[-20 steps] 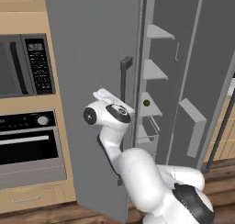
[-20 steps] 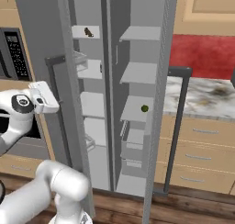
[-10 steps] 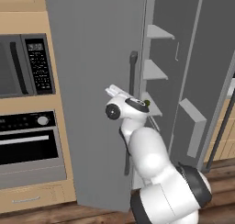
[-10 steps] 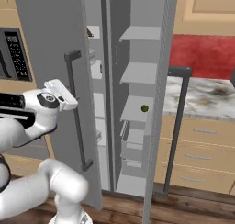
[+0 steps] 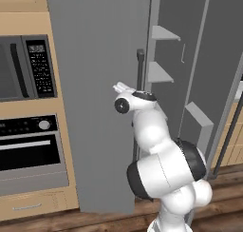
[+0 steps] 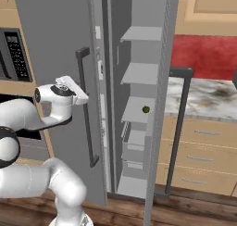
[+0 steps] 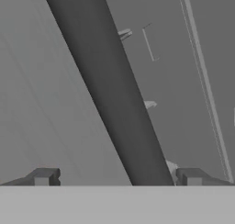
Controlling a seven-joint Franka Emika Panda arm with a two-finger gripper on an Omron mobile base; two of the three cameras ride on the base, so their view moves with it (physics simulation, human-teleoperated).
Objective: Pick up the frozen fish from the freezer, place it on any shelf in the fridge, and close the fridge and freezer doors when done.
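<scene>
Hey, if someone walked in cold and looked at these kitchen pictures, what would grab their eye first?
Probably the tall grey door swung most of the way across the wider compartment, with the white arm's open gripper right at its dark bar handle; in the hand view that handle runs between the two fingertips. Next, the narrower compartment stands open, a small green ball sitting on one of its pale shelves.
</scene>
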